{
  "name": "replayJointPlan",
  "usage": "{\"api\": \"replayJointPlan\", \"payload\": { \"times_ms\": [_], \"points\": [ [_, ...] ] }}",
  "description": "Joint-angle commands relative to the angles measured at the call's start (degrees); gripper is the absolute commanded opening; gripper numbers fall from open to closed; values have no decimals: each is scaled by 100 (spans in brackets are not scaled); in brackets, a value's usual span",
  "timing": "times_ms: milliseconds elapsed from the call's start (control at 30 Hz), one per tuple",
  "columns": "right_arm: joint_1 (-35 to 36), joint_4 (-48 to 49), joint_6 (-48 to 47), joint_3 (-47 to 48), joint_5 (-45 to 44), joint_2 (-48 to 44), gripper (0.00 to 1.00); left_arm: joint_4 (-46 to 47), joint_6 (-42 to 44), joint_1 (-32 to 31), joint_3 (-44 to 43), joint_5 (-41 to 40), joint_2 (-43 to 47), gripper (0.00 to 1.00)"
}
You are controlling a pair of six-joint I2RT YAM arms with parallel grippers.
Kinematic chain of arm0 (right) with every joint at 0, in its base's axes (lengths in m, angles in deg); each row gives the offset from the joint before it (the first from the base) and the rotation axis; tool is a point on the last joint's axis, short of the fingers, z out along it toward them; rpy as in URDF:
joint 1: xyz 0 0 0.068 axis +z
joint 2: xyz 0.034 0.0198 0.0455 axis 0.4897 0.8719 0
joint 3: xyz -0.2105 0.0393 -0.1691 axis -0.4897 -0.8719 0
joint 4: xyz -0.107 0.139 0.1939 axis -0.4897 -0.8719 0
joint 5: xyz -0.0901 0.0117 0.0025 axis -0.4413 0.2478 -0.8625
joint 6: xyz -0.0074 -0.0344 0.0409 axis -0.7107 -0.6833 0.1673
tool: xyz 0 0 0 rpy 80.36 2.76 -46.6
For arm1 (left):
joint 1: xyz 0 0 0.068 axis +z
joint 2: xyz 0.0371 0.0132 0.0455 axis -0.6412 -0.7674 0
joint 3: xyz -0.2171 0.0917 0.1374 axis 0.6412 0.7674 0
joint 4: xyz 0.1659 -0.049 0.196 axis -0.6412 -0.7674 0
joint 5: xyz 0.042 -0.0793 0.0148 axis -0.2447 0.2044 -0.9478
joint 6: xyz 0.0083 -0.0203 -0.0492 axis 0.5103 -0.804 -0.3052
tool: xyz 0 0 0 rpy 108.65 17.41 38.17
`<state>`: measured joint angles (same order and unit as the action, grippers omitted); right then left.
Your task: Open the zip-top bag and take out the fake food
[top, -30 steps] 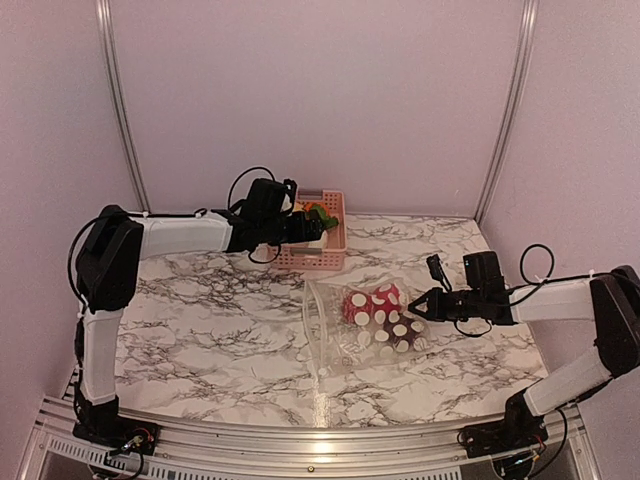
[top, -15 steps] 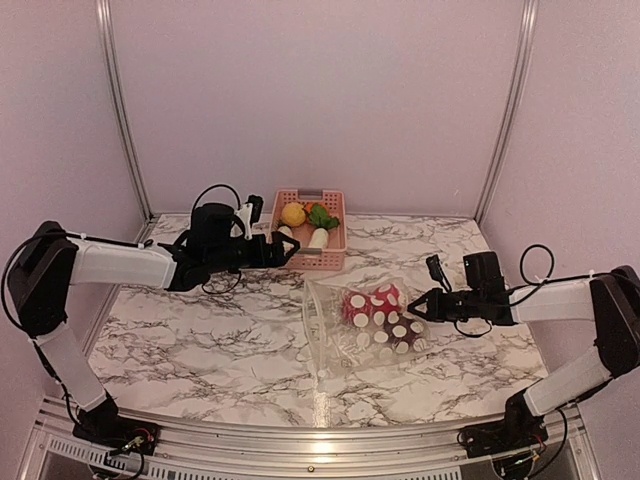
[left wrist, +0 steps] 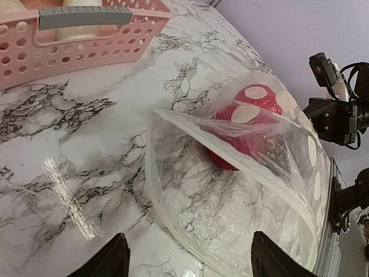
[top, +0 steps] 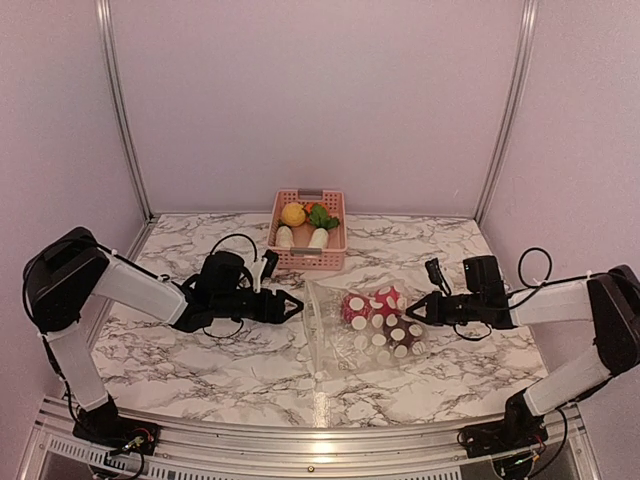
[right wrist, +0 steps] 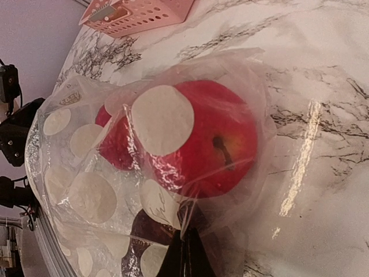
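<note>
Seen from above, the zip-top bag (top: 362, 335) lies flat on the marble-patterned table (top: 190, 355), just in front of the pink basket (top: 308, 262) and between the two arms. The left gripper (top: 291, 306) hovers low over the table just left of the bag's edge, its fingers spread wide and holding nothing. From its wrist camera we see both fingertips (left wrist: 113, 261) apart at the bottom of the frame, with the bag's (left wrist: 230, 196) upper layer lifted off the lower one along the edge that faces them.

The right gripper (top: 413, 311) meets the bag from the opposite side. In its wrist view we find the fingers (right wrist: 185, 257) pressed together on a pinch of the dotted plastic (right wrist: 92, 196) — nothing else is caught between them.

Inside the bag we can make out a red apple (right wrist: 222, 144) with a second red piece (right wrist: 112, 147) behind it, and a dark brown piece (right wrist: 151, 226) touching them. The basket holds a yellow fruit (top: 293, 214), a leafy green piece (top: 322, 216) and two white pieces (top: 285, 236) — all well apart from either gripper.
</note>
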<state>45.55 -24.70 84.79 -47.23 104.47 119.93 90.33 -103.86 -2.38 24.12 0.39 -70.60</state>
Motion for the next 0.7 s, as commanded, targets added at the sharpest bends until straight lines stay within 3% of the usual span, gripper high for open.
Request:
{"api": "replayJointPlan", "payload": {
  "times_ms": [0, 167, 400, 500, 667],
  "points": [
    [97, 182, 107, -47, 78, 134, 0, 482, -24, -289, -88, 219, -497, 67],
    [328, 274, 183, -24, 27, 251, 0, 957, -301, -452, -365, 453, -1010, 57],
    [656, 466, 343, 76, 58, 470, 0, 1217, -413, -522, -758, 574, -1458, 56],
    [831, 585, 425, 155, 181, 553, 0, 1333, -423, -524, -902, 627, -1595, 57],
    [1060, 688, 495, 282, 468, 559, 0, 1666, -485, -525, -899, 753, -1648, 68]
  ]
}}
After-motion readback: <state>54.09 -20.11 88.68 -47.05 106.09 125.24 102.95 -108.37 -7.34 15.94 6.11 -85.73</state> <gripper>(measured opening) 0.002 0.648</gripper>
